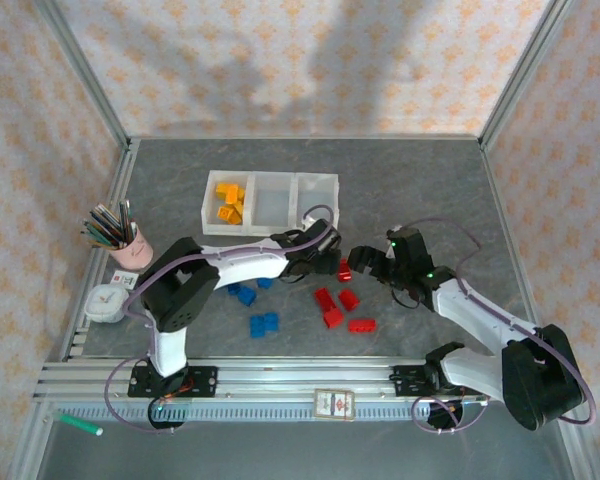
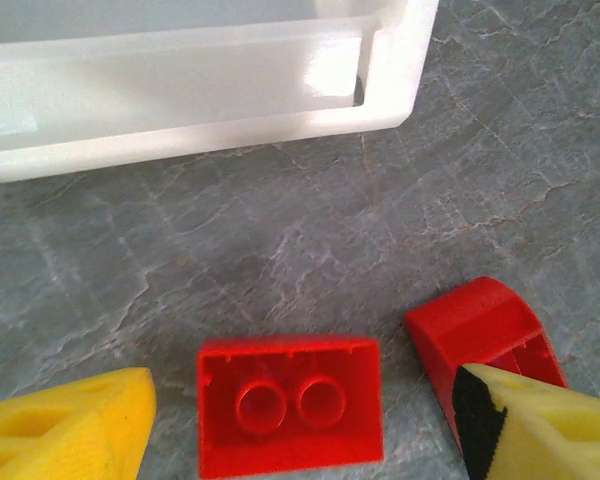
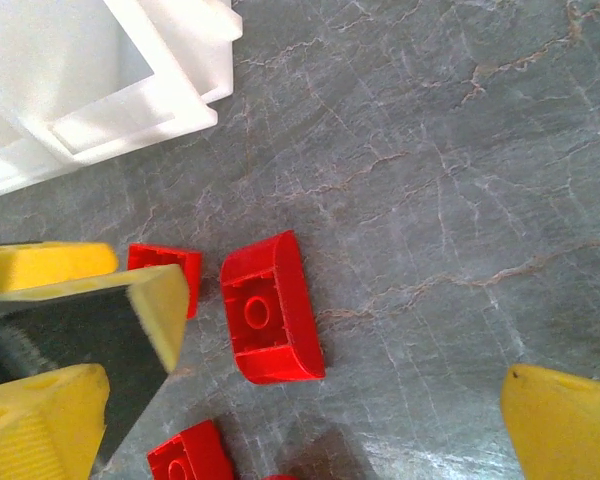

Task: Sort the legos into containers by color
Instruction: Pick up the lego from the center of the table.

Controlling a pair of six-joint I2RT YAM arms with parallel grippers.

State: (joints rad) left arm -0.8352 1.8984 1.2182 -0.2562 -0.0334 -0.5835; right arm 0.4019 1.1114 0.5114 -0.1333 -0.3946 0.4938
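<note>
Two robot arms meet low over a grey desk (image 1: 420,180) strewn with legos. The left tool (image 2: 305,400) has its yellow fingers (image 2: 65,425) spread wide and grips nothing. A red two-stud brick (image 2: 290,405) lies flat on the desk directly between them, touching neither. A curved red brick (image 2: 480,325) sits right beside one finger, apparently touching it. The right tool (image 1: 363,262) faces the left one, also spread wide and empty, with the curved brick just ahead of it. Nearer the arm bases than both tools, a cluster of red bricks (image 1: 333,318) and several blue bricks (image 1: 264,324) lie loose. Beyond the tools stand the containers (image 1: 315,200). Yellow bricks (image 1: 228,200) sit in the far-left compartment, and the other two compartments look empty. Sorting seems roughly a third done, with red and blue remaining.
</note>
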